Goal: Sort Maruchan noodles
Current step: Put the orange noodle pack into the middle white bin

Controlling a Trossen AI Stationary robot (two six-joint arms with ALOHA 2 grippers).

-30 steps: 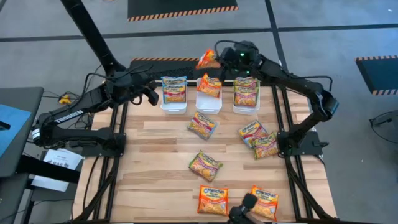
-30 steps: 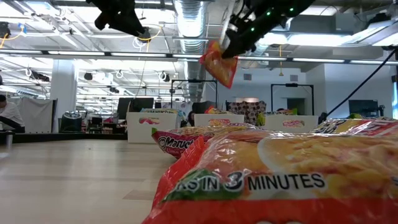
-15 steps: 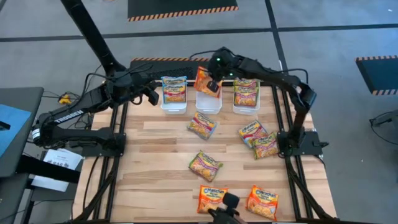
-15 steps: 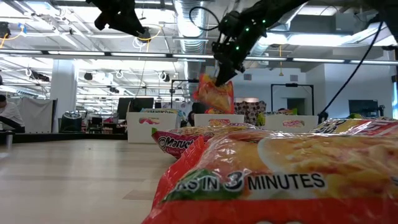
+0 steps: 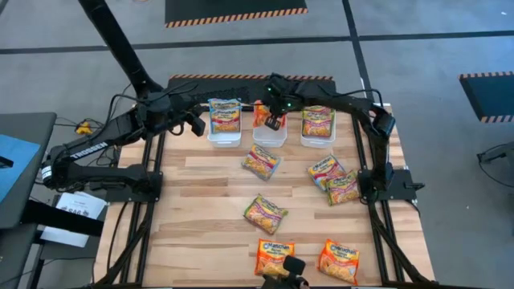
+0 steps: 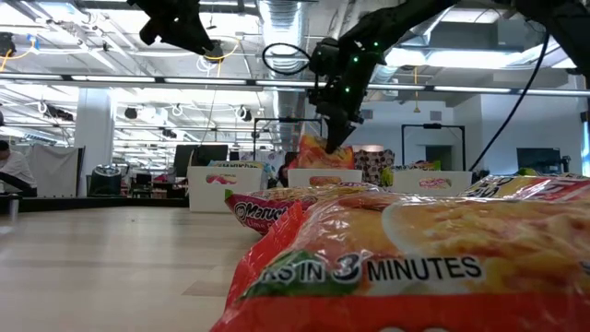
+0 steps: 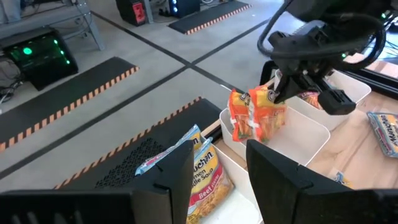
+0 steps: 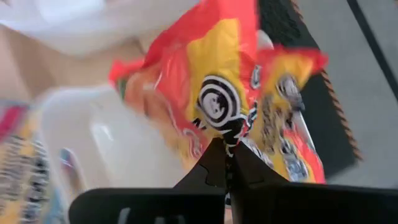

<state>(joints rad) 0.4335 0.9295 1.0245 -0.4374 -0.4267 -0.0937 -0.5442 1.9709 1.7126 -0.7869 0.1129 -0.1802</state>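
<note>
My right gripper (image 5: 275, 120) is shut on an orange-red noodle packet (image 5: 263, 115) over the middle white tray (image 5: 270, 136) at the table's far edge. The packet's lower part dips behind that tray's rim (image 6: 324, 175). Right beside it a second orange packet (image 7: 239, 118) stands in the same tray. My left gripper (image 7: 217, 180) hangs open and empty above the far left, near the left tray (image 5: 225, 138), which holds two pale blue-yellow packets (image 5: 225, 116). The right tray (image 5: 318, 140) holds green-yellow packets (image 5: 318, 120). My right gripper pinches the orange packet's upper edge (image 8: 227, 127) between its two shut fingers. The fingers come from above, slanting down from the table's far right. The packet hangs below them (image 6: 323, 152), upright, its lower end inside the middle tray. I cannot tell whether it touches the tray floor.
Several loose packets lie on the wooden table: one at the middle (image 5: 262, 160), two at the right (image 5: 326, 170) (image 5: 344, 187), one nearer (image 5: 265, 213), two orange ones at the near edge (image 5: 275, 257) (image 5: 339, 261). One orange packet (image 6: 406, 267) fills the low view's foreground.
My right gripper has come down and toward the table's left and near side, tipping its fingers downward, still shut on the orange packet. The packet has gone from high beyond the far edge down into the middle tray.
</note>
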